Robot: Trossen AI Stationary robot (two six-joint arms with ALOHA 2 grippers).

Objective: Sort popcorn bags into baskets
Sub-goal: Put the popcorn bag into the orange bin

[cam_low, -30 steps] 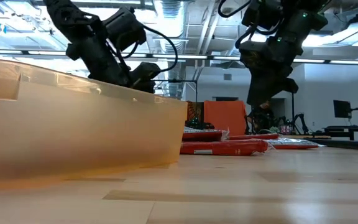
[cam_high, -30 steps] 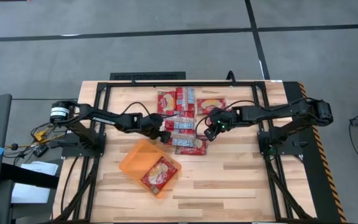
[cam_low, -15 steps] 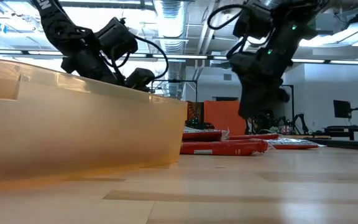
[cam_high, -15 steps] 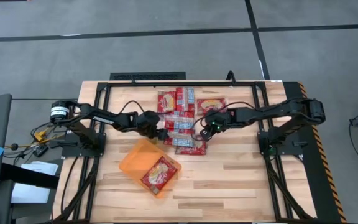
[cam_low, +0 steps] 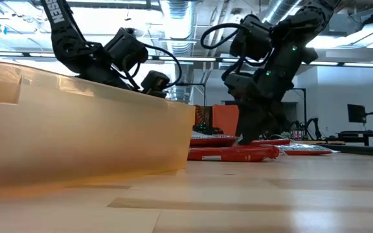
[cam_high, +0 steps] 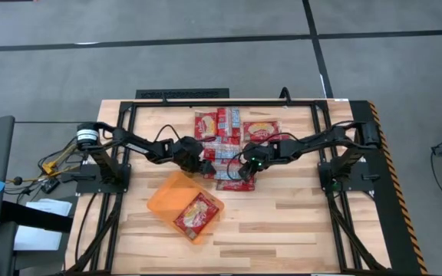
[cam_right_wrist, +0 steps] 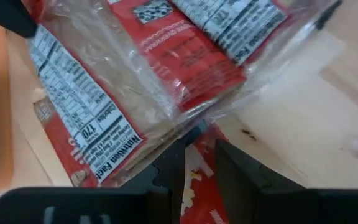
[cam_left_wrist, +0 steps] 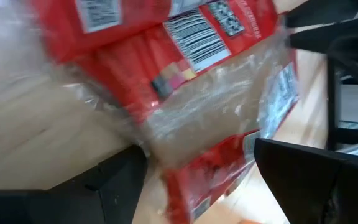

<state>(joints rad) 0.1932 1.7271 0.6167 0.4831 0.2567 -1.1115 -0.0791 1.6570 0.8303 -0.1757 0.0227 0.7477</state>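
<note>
The popcorn bags (cam_high: 229, 136) lie in a loose overlapping pile at the table's middle, flat on the wood. One more red packet (cam_high: 198, 215) lies inside the orange basket (cam_high: 163, 201), which stands nearer the near edge. My left gripper (cam_high: 205, 165) is open wide at the pile's left near corner, with a red packet (cam_left_wrist: 204, 106) showing between its fingers. My right gripper (cam_high: 244, 172) is low at the pile's near edge, its fingers a narrow gap apart above a packet (cam_right_wrist: 194, 183). The basket wall (cam_low: 76, 129) hides the left fingers in the low view. My left gripper stands astride a red packet's end (cam_left_wrist: 185, 155), coming slanting down from the table's left; I cannot tell whether its fingers touch it. My right gripper points down with its fingertips (cam_right_wrist: 169, 155) against the clear-wrapped edge (cam_right_wrist: 185, 121) of the pile's near packets; whether it grips anything cannot be told.
A black metal frame (cam_high: 183, 95) runs along the table's far edge and down both sides by the arm bases. Bare wood (cam_high: 305, 222) lies right of the basket toward the near edge. A yellow-black striped strip (cam_high: 401, 192) marks the table's right edge.
My right gripper has moved toward the table's left and near edge and has come down onto the pile's near edge. My left gripper has stayed by the pile's left near corner while its arm has shifted a little toward the right.
</note>
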